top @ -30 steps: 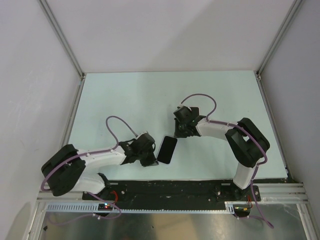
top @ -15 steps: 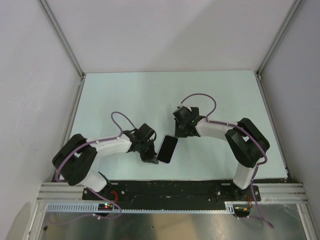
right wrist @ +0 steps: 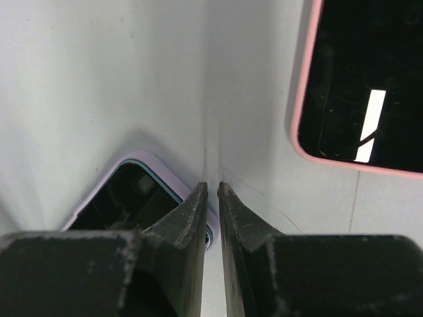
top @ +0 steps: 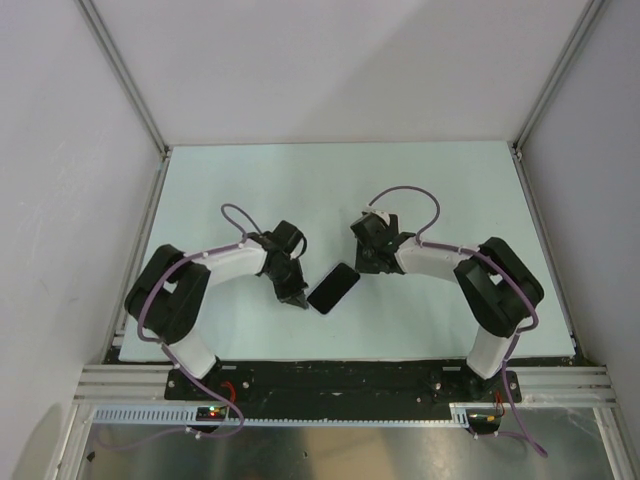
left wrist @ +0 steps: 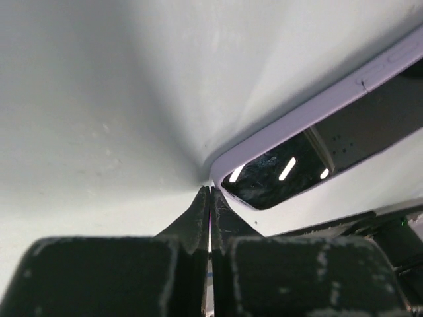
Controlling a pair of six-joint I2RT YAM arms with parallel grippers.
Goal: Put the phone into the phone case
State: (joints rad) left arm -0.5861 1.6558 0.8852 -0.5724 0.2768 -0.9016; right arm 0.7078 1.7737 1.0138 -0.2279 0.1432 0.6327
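Note:
A dark-screened phone (top: 333,288) with a lilac rim lies tilted on the pale table between my two grippers. My left gripper (top: 299,299) is shut, and in the left wrist view its tips (left wrist: 210,189) touch the phone's (left wrist: 330,142) rounded corner. My right gripper (top: 366,265) is at the phone's far right corner, its fingers almost together with nothing between them (right wrist: 212,185). The right wrist view shows a pink-rimmed dark screen (right wrist: 360,79) at upper right. A lilac-rimmed dark corner (right wrist: 125,195) lies under one finger; I cannot tell if it is the case.
The pale green table (top: 450,190) is enclosed by white walls with aluminium posts. The black base rail (top: 340,378) runs along the near edge and shows in the left wrist view (left wrist: 370,221).
The left arm swung back and its gripper moved away from the near edge. The phone turned from nearly upright to a diagonal and shifted slightly toward the right gripper. The right arm barely moved.

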